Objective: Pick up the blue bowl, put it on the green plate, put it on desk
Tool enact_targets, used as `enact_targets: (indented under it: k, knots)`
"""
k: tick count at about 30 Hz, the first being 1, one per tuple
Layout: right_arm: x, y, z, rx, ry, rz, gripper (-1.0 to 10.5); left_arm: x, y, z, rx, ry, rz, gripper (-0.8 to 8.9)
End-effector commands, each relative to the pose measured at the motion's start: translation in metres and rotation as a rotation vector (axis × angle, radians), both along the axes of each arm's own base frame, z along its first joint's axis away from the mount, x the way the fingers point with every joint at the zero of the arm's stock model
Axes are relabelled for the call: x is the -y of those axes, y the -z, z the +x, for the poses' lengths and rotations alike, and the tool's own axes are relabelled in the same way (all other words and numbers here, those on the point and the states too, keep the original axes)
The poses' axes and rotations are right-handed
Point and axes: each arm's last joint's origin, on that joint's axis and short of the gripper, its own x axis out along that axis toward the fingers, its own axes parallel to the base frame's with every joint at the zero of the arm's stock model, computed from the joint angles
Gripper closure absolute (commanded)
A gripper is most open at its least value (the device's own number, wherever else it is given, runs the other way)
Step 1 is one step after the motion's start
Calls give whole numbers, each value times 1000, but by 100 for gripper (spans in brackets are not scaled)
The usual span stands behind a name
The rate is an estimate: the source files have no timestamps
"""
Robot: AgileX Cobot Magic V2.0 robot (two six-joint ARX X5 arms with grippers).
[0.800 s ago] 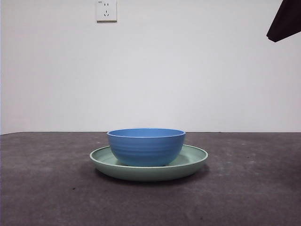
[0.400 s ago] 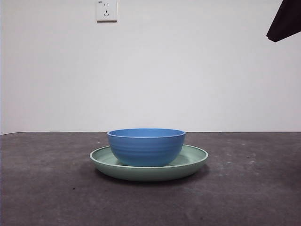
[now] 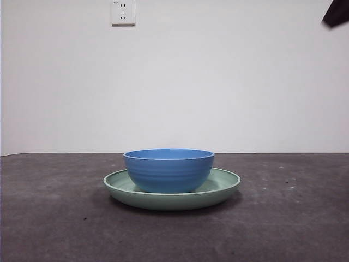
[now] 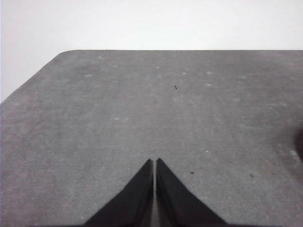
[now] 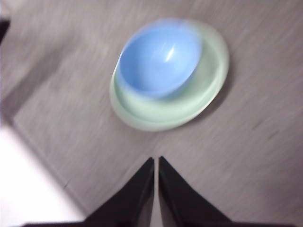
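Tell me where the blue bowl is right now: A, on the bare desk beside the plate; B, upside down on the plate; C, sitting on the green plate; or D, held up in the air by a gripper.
C: the blue bowl sits upright on the green plate, with no gripper touching it.

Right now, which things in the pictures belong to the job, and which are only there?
Part of the job:
- blue bowl, sitting in the green plate
- desk under them
- right gripper, shut, above the desk beside the plate
- left gripper, shut, over bare desk

Only there:
- wall socket
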Motion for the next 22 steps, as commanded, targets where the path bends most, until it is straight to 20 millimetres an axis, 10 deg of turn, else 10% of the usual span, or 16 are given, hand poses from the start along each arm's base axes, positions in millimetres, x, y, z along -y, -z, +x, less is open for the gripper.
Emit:
enact_targets:
  k: [1, 7, 22]
  knots:
    - [11, -10, -6, 175, 52, 14, 939, 0, 8, 1, -26, -1, -3, 804]
    - [30, 10, -20, 452, 247, 22, 939, 0, 8, 1, -26, -2, -3, 804]
    - [43, 131, -26, 667, 608, 113, 939, 0, 8, 1, -26, -1, -3, 804]
